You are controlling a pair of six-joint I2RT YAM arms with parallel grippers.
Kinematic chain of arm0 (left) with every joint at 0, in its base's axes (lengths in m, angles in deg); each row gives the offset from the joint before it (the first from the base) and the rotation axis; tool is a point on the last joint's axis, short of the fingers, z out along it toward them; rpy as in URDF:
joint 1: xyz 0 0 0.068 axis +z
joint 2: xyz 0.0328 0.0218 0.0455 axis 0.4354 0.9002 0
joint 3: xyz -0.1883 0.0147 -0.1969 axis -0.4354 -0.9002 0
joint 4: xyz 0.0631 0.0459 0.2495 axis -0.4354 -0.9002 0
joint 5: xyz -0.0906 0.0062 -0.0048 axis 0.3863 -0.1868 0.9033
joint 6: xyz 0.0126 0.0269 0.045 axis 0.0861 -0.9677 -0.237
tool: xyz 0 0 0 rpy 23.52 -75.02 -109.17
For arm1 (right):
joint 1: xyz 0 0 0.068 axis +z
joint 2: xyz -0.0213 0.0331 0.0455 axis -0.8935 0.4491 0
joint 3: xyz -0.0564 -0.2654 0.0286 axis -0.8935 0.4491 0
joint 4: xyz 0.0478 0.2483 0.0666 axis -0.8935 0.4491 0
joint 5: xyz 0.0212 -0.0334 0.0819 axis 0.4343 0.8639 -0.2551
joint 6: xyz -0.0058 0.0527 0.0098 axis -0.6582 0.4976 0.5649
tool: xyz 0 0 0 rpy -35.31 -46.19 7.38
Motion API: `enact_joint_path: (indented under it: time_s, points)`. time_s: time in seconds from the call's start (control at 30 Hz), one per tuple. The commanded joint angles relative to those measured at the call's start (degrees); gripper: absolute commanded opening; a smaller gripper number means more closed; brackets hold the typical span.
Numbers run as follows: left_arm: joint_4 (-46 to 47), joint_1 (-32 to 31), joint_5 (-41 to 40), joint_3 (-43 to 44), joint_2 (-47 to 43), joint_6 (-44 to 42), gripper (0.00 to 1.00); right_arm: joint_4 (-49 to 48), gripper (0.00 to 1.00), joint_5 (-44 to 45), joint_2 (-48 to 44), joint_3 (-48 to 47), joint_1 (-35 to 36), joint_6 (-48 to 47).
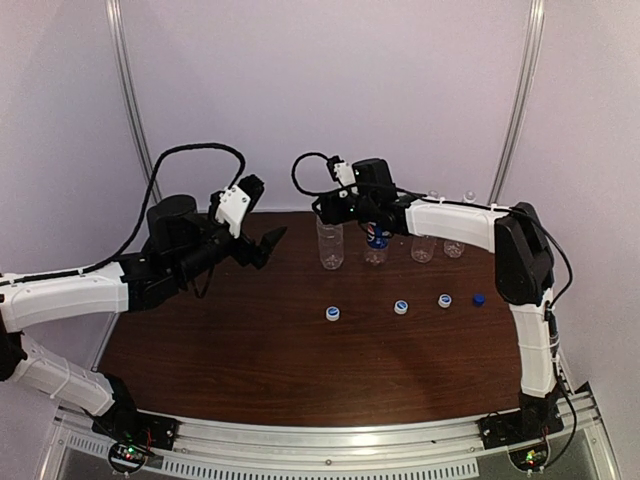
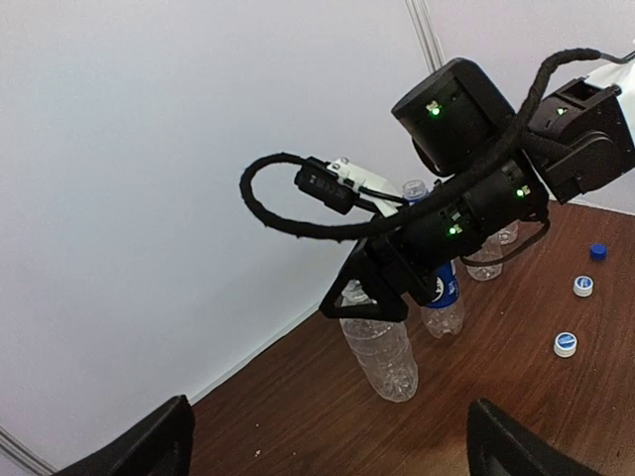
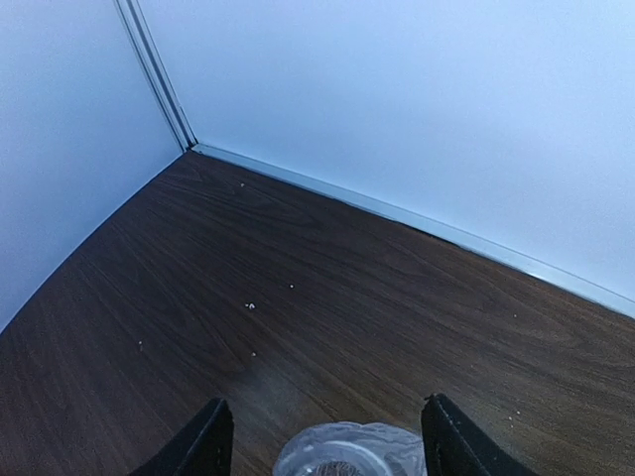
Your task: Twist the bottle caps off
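Four bottles stand in a row at the back. The leftmost is plain clear [image 1: 330, 247] and has no cap. Right of it is a blue-labelled bottle [image 1: 376, 240], then two clear ones [image 1: 423, 247] [image 1: 454, 244]. Three white caps with blue centres [image 1: 332, 313] [image 1: 401, 307] [image 1: 444, 300] and a dark blue cap [image 1: 479, 299] lie on the table. My right gripper [image 1: 328, 210] is open above the leftmost bottle, whose open mouth [image 3: 349, 458] shows between the fingers [image 3: 203, 444]. My left gripper [image 1: 262, 246] is open and empty, left of that bottle [image 2: 382, 347].
The dark wooden table [image 1: 250, 340] meets white walls at the back and left. The right arm [image 1: 460, 222] reaches across above the bottle row. In the left wrist view the blue-labelled bottle [image 2: 444, 293] and three caps [image 2: 566, 343] show to the right.
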Motion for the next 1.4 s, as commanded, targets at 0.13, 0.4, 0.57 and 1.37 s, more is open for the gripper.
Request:
enact_joint_path:
  time_s: [0.13, 0.4, 0.57, 1.37]
  points:
    - [0.8, 0.2, 1.2, 0.5, 0.9, -0.6, 0.97, 2.8, 0.74, 1.1, -2.2, -2.1, -0.5, -2.1]
    - [0.5, 0.1, 1.7, 0.7, 0.7, -0.6, 0.98, 3.7, 0.99, -0.8, -3.3, -4.4, -0.5, -4.6]
    - [0.7, 0.1, 0.9, 0.9, 1.1, -0.3, 0.97, 5.0, 1.00, -2.5, -6.4, -6.7, -0.5, -7.3]
    - [-11.0, 21.1, -25.4, -13.1, -22.8, 21.9, 0.97, 12.7, 1.00, 18.9, -59.4, 44.8, -22.6, 3.4]
